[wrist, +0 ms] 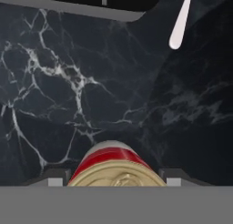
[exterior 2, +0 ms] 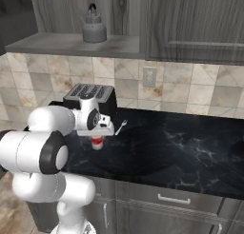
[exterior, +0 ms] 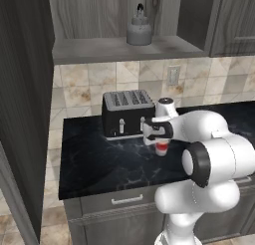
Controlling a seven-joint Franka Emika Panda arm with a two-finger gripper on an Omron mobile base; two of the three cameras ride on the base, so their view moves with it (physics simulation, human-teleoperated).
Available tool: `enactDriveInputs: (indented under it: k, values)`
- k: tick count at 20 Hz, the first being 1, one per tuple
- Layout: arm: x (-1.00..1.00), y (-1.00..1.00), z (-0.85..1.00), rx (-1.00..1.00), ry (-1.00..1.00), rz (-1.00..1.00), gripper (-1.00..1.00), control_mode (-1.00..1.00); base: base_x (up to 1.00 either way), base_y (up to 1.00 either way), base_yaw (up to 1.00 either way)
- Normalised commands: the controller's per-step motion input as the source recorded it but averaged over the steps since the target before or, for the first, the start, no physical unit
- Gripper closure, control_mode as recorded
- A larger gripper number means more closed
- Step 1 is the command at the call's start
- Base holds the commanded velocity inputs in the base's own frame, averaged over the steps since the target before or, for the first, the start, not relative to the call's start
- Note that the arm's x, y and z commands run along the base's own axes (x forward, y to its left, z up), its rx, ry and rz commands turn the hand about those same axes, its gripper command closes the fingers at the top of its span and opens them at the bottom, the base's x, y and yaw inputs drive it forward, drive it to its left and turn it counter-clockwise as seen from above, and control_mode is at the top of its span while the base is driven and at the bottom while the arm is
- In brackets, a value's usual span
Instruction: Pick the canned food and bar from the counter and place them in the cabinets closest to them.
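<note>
Canned food (wrist: pixel 113 166) between pincer (wrist: pixel 113 180) fingers, toaster (exterior: pixel 127 112) behind, fork (exterior 2: pixel 121 127) beside.

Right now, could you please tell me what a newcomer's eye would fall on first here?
The white arm reaches over the black marble counter, its fingers down around the red canned food in front of the black toaster. Above, a grey kettle stands on the open cabinets' shelf.
</note>
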Motion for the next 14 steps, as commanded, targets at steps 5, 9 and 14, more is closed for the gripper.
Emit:
enactDriveInputs:
  k: [5,9,14]
  values:
    - [0.00,0.00,0.40,0.03,-0.02,0.00,1.00,-1.00,0.00,0.00,0.00]
    - [0.00,0.00,0.43,0.02,-0.02,0.00,1.00,-1.00,0.00,0.00,0.00]
    - [-0.01,0.00,0.47,0.03,-0.03,0.00,1.00,-1.00,0.00,0.00,0.00]
